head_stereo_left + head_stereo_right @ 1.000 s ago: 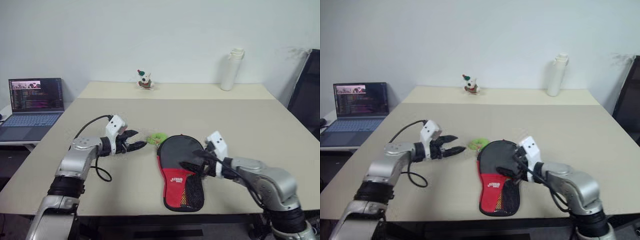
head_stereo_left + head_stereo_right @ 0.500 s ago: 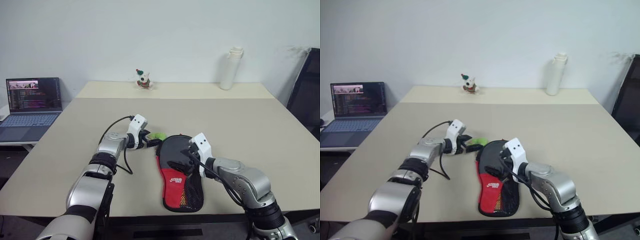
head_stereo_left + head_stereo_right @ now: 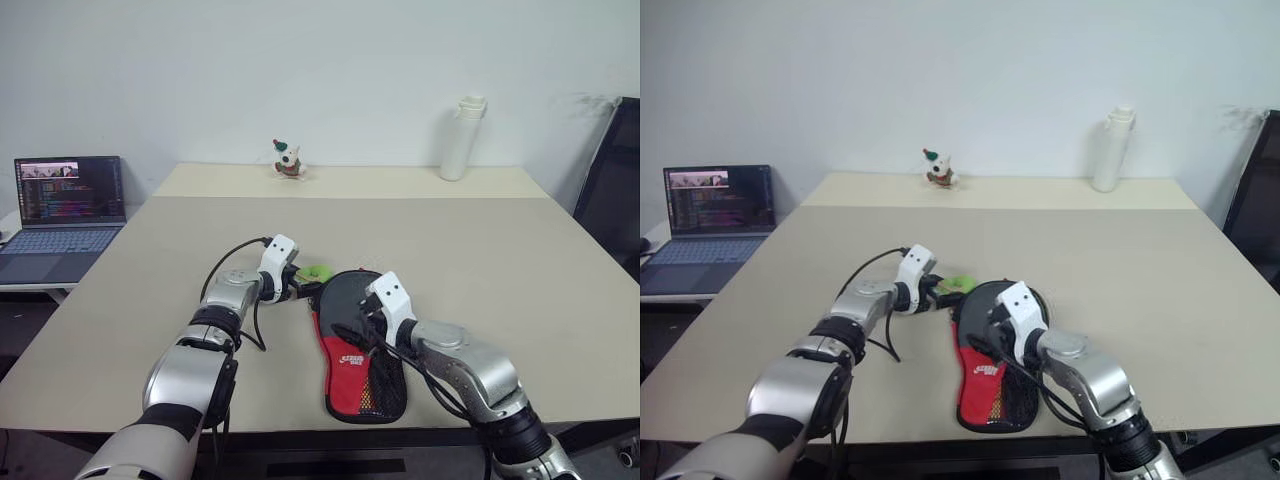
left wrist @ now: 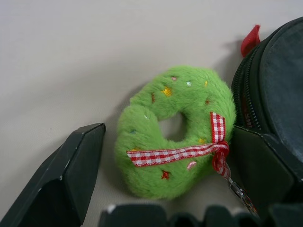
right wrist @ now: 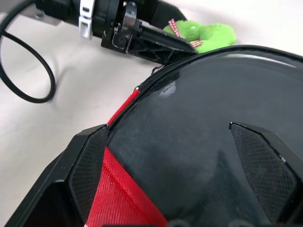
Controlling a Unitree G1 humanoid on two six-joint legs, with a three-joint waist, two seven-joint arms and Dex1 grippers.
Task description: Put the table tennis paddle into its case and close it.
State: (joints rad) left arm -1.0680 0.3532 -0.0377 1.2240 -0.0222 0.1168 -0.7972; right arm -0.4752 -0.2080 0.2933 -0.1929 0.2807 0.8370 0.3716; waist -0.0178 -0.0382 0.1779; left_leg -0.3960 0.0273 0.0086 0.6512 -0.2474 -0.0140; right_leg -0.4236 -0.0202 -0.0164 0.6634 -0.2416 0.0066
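Left hand (image 4: 156, 189), fingers spread, flanks a fuzzy green plush wreath (image 4: 177, 130) tied with red-and-white gingham ribbon; one finger lies against the case's zipped rim. Right hand (image 5: 180, 161), fingers spread, hangs over the case (image 3: 357, 340): a paddle-shaped pouch, smooth black round end, red fabric and mesh at its narrow end, flat on the matte beige worktop (image 3: 480, 250). The paddle cannot be made out.

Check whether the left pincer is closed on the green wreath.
No: in the left wrist view the left pincer is open, its fingers on either side of the wreath, with a gap showing.
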